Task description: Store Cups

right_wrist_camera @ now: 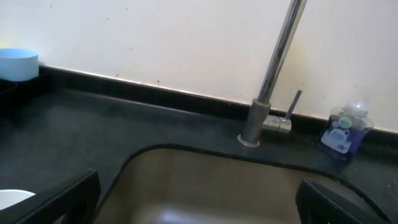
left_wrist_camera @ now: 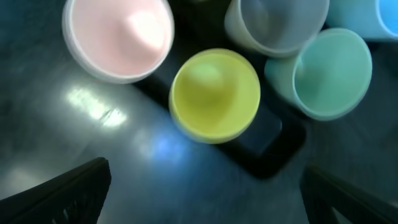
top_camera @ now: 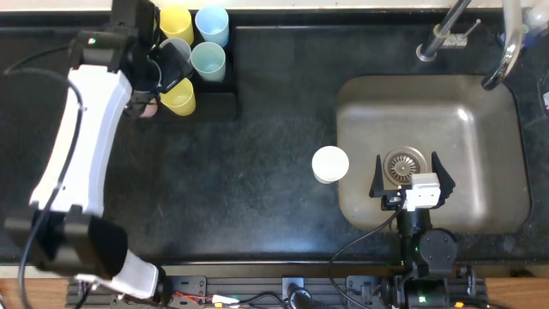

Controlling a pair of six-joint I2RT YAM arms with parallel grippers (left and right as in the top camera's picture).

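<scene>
Starting at the near edge of the tabletop (top_camera: 257,197), my right tool (top_camera: 407,175) hangs over the sink (top_camera: 480,120) close to the drain (top_camera: 405,161). Its two fingers are spread wide with nothing between them. A white cup (top_camera: 330,164) stands at the sink's left rim, near that tool. Farther off, toward the far left corner, my left tool (left_wrist_camera: 205,171) is also wide open and holds nothing. It hovers above a cluster of cups at a black tray (left_wrist_camera: 267,146). Under it sits a yellow cup (left_wrist_camera: 214,93), mouth up, at the tray's near end. A pink cup (left_wrist_camera: 118,37) is just beside it toward the tabletop's left edge, and I cannot tell whether it rests on the tray or on the tabletop. Past the yellow one come a teal cup (left_wrist_camera: 329,71) and a grey cup (left_wrist_camera: 277,25), close together. Nearest the far edge, a blue cup (top_camera: 212,24) and a second yellow cup (top_camera: 176,21) stand side by side. Along the far edge behind the sink stand the faucet (right_wrist_camera: 273,68) and a soap bottle (right_wrist_camera: 345,130).
</scene>
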